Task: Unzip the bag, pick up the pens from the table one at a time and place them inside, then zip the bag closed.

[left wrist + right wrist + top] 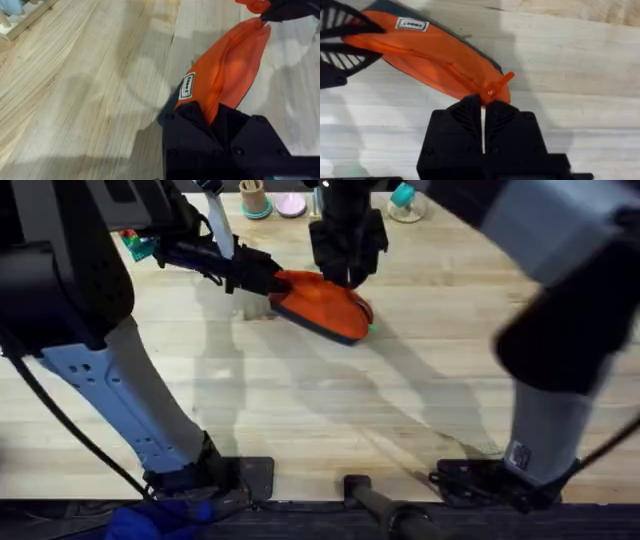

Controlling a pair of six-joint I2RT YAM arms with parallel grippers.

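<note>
While the bag (322, 304) is held above the table (400, 400) in the upper middle of the overhead frame, long axis slanting from upper left down to lower right: left gripper (262, 275) clamped on its upper-left end, right gripper (482, 107) pinched together at the red zipper pull (496, 86) on the lower-right end, so zipper travel along that slant away from the left gripper

Looked like a robotics lab bench to me, not anyone's home desk. Two black arms were bolted on brackets along the near edge of a pale plank table (300, 420), cables trailing off the left one. Along the far edge sat a wooden cup of sticks (254, 198), a pink dish (291, 204) and a teal-topped container (404, 200), like staged props.
</note>
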